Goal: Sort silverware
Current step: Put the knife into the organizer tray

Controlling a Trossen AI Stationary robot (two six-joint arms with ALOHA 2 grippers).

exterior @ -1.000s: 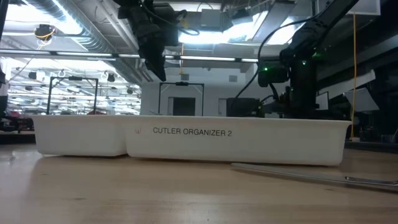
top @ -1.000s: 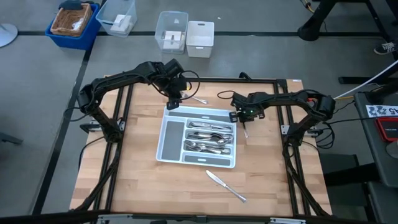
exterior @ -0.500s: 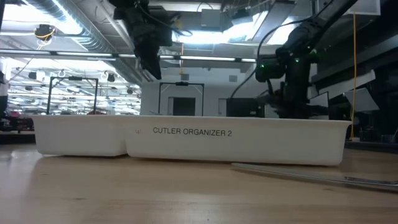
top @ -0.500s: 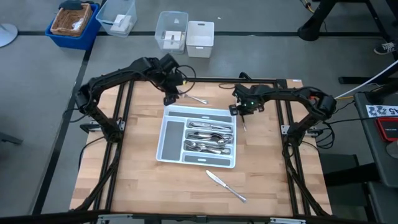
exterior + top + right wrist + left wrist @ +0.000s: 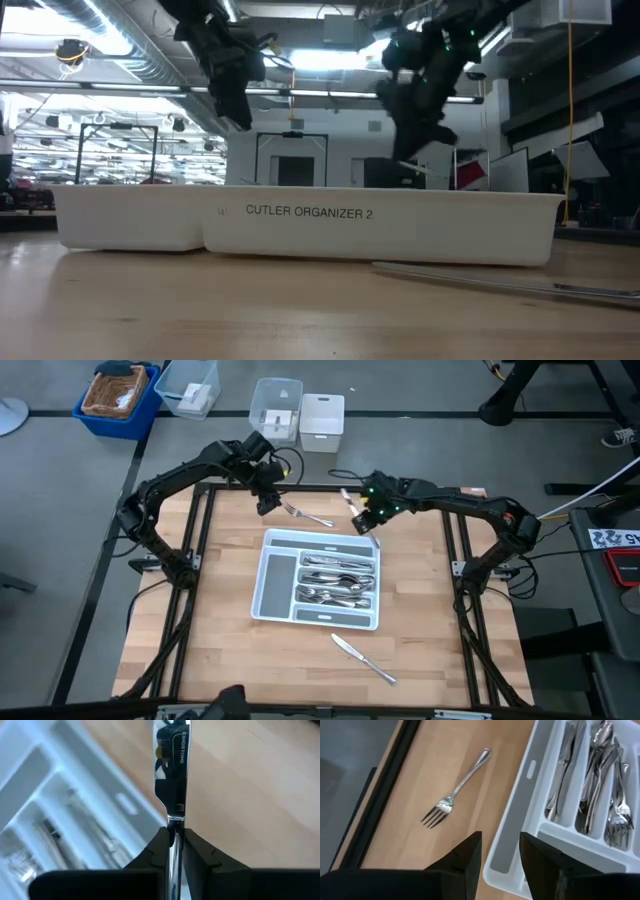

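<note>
The white tray lies mid-table with several pieces of silverware in its right-hand compartments. My right gripper hangs above the tray's far right corner, shut on a table knife. My left gripper hovers open over the far left part of the table, with nothing between its fingers. Just beyond its fingertips a fork lies flat on the wood, next to the tray's far edge. Another knife lies flat on the wood near the front edge. My right gripper pinches the knife between its two fingers at the narrow neck where blade meets handle. The knife lies across the fingers, its blade sticking out toward the far left. It is lifted clear of table and tray; the handle sticks out on the near right side of the fingers.
Black frame rails run along the table's sides and far edge. Beyond the far edge, off the table, stand a blue basket and clear and white bins. Bare wood stretches to the left of the tray and in front of it.
My right gripper has risen from the table to the right of the tray and gone toward the far left, rolling its wrist; the knife has come up with it, lifted clear. My left gripper has drifted from the tray's far left corner toward the table's far left, still open.
</note>
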